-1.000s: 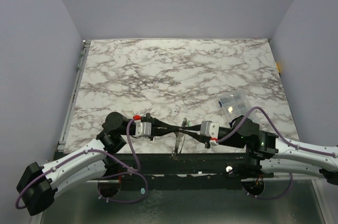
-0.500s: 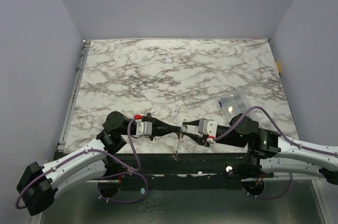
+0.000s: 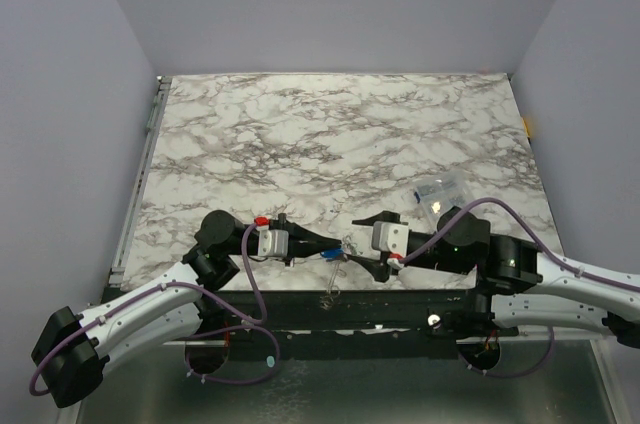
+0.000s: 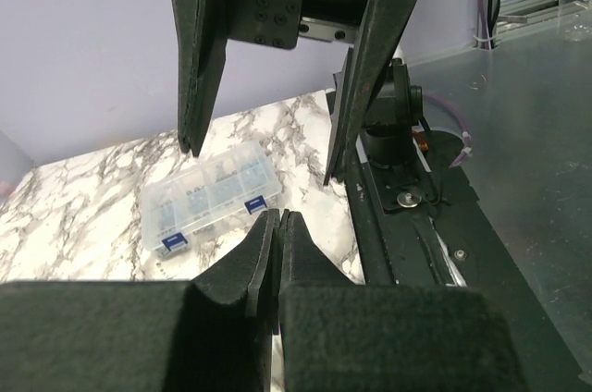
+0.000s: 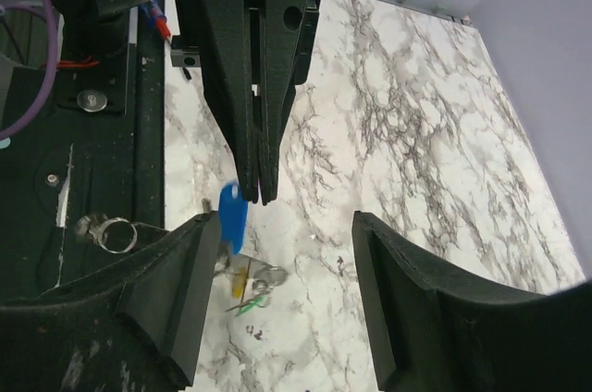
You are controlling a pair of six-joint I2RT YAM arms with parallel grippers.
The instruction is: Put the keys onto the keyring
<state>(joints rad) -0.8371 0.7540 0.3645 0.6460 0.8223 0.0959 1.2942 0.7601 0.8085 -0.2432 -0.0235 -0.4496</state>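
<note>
Presently my right gripper (image 5: 285, 226) stands released, jaws wide apart with nothing between them. My left gripper (image 5: 256, 190) is clenched tight on the keys. The blue key (image 5: 231, 216) hangs at its tips above the marble table (image 3: 400, 144), the yellow and green keys (image 5: 248, 283) just beneath.

Left arm (image 3: 150, 312) and right arm (image 3: 565, 279) stretch in low from either side, wrists level, meeting tip to tip in the middle, the left gripper (image 3: 333, 252) pinched tight, fingers (image 4: 262, 258) flush together, while the right gripper (image 3: 366, 242) faces it with jaws spread wide.
</note>
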